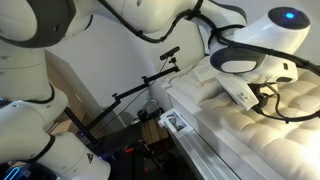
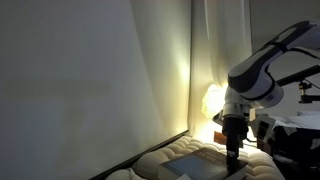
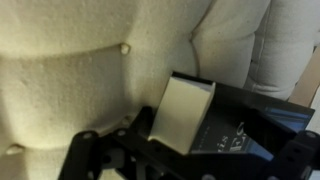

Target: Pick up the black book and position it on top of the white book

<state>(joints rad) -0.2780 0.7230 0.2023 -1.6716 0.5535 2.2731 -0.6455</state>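
Observation:
In the wrist view the black book [image 3: 235, 135] fills the lower middle. It is tilted, with its pale page edges toward me and white lettering on the dark cover. It sits between the dark fingers of my gripper [image 3: 190, 150], which are still wide open. In both exterior views the gripper [image 2: 233, 152] [image 1: 248, 95] points down just above the quilted cream mattress [image 3: 80, 70]. A flat pale rectangle, seemingly the white book [image 2: 190, 160], lies on the mattress beside the gripper.
A cream pillow [image 3: 240, 40] lies past the book. A bright lamp [image 2: 212, 100] glows behind the arm by a pale curtain [image 2: 90, 70]. A black stand [image 1: 140, 90] and a cardboard box [image 1: 60, 85] stand beside the bed.

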